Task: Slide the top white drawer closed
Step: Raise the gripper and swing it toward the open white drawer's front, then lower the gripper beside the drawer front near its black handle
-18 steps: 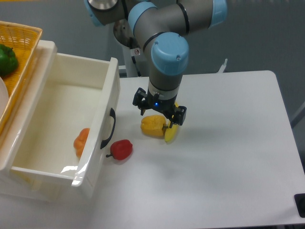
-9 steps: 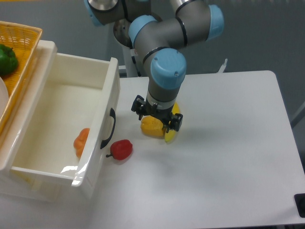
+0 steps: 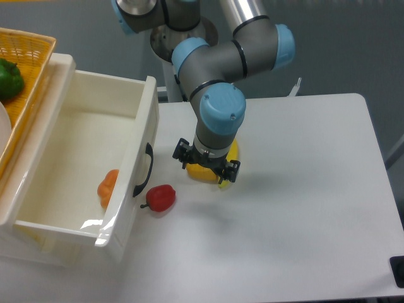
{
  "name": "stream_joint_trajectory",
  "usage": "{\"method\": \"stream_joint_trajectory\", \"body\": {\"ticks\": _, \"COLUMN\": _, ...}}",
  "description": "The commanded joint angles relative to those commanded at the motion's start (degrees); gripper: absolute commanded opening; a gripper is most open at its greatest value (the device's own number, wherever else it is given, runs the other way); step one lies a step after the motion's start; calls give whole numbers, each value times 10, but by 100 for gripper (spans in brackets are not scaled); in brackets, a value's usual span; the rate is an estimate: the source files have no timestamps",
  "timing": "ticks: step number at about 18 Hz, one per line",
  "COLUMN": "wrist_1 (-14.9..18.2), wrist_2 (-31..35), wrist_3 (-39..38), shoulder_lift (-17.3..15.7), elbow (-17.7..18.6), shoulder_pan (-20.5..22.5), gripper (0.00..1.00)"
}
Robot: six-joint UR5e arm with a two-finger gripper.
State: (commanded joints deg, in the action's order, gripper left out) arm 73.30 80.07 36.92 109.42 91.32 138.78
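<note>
The top white drawer (image 3: pixel 82 151) stands pulled far out at the left, its front panel carrying a black curved handle (image 3: pixel 146 169). An orange pepper (image 3: pixel 108 187) lies inside it against the front wall. My gripper (image 3: pixel 206 165) is to the right of the drawer front, well above the table. It is open, with its fingers high above a yellow pepper (image 3: pixel 201 172). It does not touch the drawer or the handle.
A red pepper (image 3: pixel 161 197) lies on the table just right of the drawer front, below the handle. A second yellow object (image 3: pixel 233 151) peeks out behind the gripper. A wicker basket (image 3: pixel 25 60) with a green pepper (image 3: pixel 9 78) sits on the cabinet top.
The gripper has come down and slightly left over the yellow pepper, so its fingers are now lower but still well above it. The drawer and the peppers have not moved.
</note>
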Motion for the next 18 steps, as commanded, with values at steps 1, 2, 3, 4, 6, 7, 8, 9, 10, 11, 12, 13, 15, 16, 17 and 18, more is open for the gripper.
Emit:
{"method": "stream_joint_trajectory", "body": {"ticks": 1, "wrist_1": 0, "wrist_2": 0, "wrist_3": -3, "shoulder_lift": 2, "elbow": 0, "shoulder_pan": 0, "gripper": 100}}
{"method": "stream_joint_trajectory", "body": {"ticks": 2, "wrist_1": 0, "wrist_2": 1, "wrist_3": -5, "shoulder_lift": 6, "elbow": 0, "shoulder_pan": 0, "gripper": 100}}
{"method": "stream_joint_trajectory", "body": {"ticks": 3, "wrist_1": 0, "wrist_2": 0, "wrist_3": -6, "shoulder_lift": 9, "elbow": 1, "shoulder_pan": -1, "gripper": 100}}
{"method": "stream_joint_trajectory", "body": {"ticks": 4, "wrist_1": 0, "wrist_2": -2, "wrist_3": -5, "shoulder_lift": 11, "elbow": 0, "shoulder_pan": -1, "gripper": 100}}
{"method": "stream_joint_trajectory", "body": {"ticks": 6, "wrist_1": -4, "wrist_2": -5, "wrist_3": -5, "shoulder_lift": 13, "elbow": 1, "shoulder_pan": -1, "gripper": 100}}
{"method": "stream_joint_trajectory", "body": {"ticks": 7, "wrist_1": -4, "wrist_2": -5, "wrist_3": -5, "shoulder_lift": 18, "elbow": 1, "shoulder_pan": -2, "gripper": 100}}
{"method": "stream_joint_trajectory", "body": {"ticks": 8, "wrist_1": -4, "wrist_2": -5, "wrist_3": -7, "shoulder_lift": 23, "elbow": 1, "shoulder_pan": -3, "gripper": 100}}
{"method": "stream_joint_trajectory", "body": {"ticks": 9, "wrist_1": -4, "wrist_2": -7, "wrist_3": -13, "shoulder_lift": 27, "elbow": 0, "shoulder_pan": -4, "gripper": 100}}
{"method": "stream_joint_trajectory", "body": {"ticks": 10, "wrist_1": -8, "wrist_2": -16, "wrist_3": -27, "shoulder_lift": 29, "elbow": -1, "shoulder_pan": -4, "gripper": 100}}
{"method": "stream_joint_trajectory", "body": {"ticks": 11, "wrist_1": -11, "wrist_2": -33, "wrist_3": -39, "shoulder_lift": 31, "elbow": -1, "shoulder_pan": -4, "gripper": 100}}
{"method": "stream_joint_trajectory", "body": {"ticks": 12, "wrist_1": -13, "wrist_2": -43, "wrist_3": -42, "shoulder_lift": 36, "elbow": -1, "shoulder_pan": -4, "gripper": 100}}
{"method": "stream_joint_trajectory", "body": {"ticks": 13, "wrist_1": -14, "wrist_2": -45, "wrist_3": -43, "shoulder_lift": 38, "elbow": -2, "shoulder_pan": -4, "gripper": 100}}
{"method": "stream_joint_trajectory", "body": {"ticks": 15, "wrist_1": -16, "wrist_2": -45, "wrist_3": -42, "shoulder_lift": 41, "elbow": -2, "shoulder_pan": -9, "gripper": 100}}
{"method": "stream_joint_trajectory", "body": {"ticks": 16, "wrist_1": -16, "wrist_2": -45, "wrist_3": -42, "shoulder_lift": 43, "elbow": -2, "shoulder_pan": -10, "gripper": 100}}
{"method": "stream_joint_trajectory", "body": {"ticks": 17, "wrist_1": -16, "wrist_2": -46, "wrist_3": -43, "shoulder_lift": 44, "elbow": -2, "shoulder_pan": -11, "gripper": 100}}
{"method": "stream_joint_trajectory", "body": {"ticks": 18, "wrist_1": -16, "wrist_2": -45, "wrist_3": -43, "shoulder_lift": 44, "elbow": -2, "shoulder_pan": -15, "gripper": 100}}
